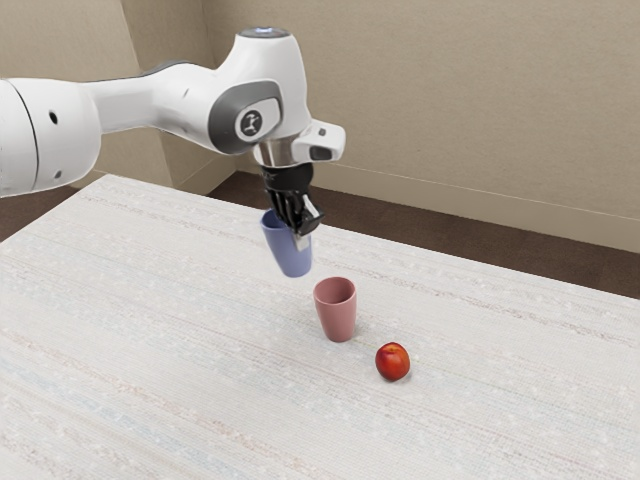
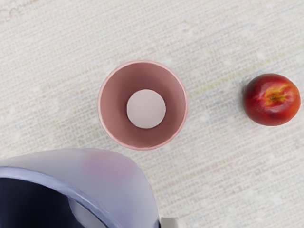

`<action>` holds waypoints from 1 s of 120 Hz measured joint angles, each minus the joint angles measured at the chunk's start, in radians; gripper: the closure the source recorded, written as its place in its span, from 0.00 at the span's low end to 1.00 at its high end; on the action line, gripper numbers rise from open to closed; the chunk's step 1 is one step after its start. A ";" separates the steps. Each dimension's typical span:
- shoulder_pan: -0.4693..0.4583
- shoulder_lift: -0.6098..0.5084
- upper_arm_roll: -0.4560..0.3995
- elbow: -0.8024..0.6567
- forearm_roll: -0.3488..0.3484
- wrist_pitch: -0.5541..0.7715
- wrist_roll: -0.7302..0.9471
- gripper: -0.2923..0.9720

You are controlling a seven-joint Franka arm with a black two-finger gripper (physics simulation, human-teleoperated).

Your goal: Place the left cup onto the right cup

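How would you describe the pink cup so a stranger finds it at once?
On the table, look near the gripper holding a blue cup. The pink cup stands upright there, beside a red apple; it is the only cup on the table.

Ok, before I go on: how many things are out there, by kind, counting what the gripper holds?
Cups: 2 (blue cup held in the gripper, pink cup standing upright)
Fruit: 1 (red fruit)
Total: 3
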 joint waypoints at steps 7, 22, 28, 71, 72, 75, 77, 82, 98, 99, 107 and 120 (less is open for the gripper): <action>-0.012 0.033 -0.001 0.033 0.001 -0.006 0.001 0.85; -0.022 0.106 -0.002 0.103 0.002 -0.014 0.002 0.85; -0.022 0.125 -0.001 0.115 0.003 -0.015 0.003 0.85; -0.026 0.199 0.000 0.174 0.026 -0.010 0.003 0.85; -0.028 0.200 0.000 0.174 0.026 -0.010 0.003 0.85; -0.032 0.202 -0.001 0.174 0.027 -0.010 0.003 0.85; -0.033 0.203 -0.001 0.174 0.027 -0.009 0.003 0.85; -0.037 0.205 -0.001 0.175 0.028 -0.009 0.002 0.85; -0.041 0.221 0.000 0.175 0.028 -0.007 0.001 0.85; -0.041 0.222 0.000 0.175 0.028 -0.007 0.001 0.85; -0.041 0.233 0.001 0.175 0.029 -0.003 0.001 0.85; -0.042 0.248 0.001 0.173 0.030 0.019 0.000 0.85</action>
